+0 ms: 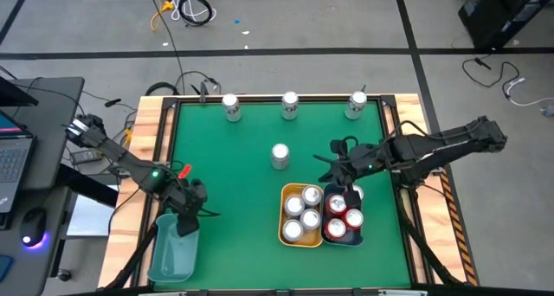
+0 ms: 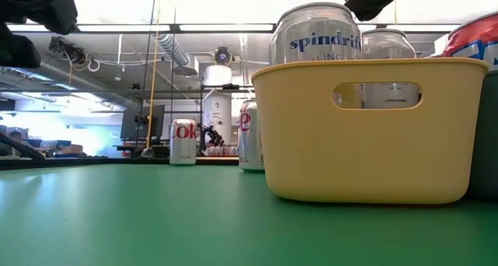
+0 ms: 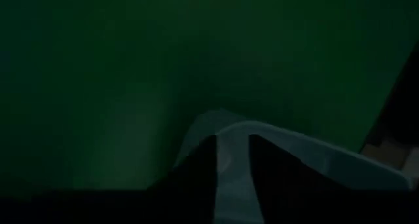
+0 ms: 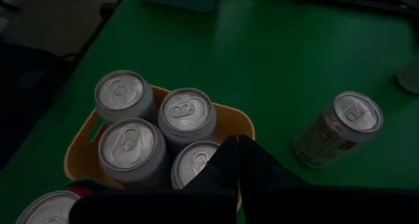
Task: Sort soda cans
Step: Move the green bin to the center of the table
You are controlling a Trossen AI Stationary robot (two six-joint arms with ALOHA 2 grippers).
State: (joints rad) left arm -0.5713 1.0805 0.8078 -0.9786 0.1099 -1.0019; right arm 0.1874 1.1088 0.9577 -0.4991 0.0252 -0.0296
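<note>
End effector of right arm (image 1: pixel 340 170), pressed together empty above yellow bin (image 1: pixel 281 218): spread wide, then drop squarely over lone soda can (image 1: pixel 280 156) beyond bin.

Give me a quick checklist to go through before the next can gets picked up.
1. Loose cans upright: the middle can and three back-edge cans stand upright: ok.
2. Yellow bin has room: four silver cans fill it: not ok.
3. Right pincer free: shut, holding nothing, above the bins: ok.
4. Left pincer clear of the teal bin: it sits at the rim: not ok.
5. Left pincer's grip: partly open at the teal bin's rim.
</note>
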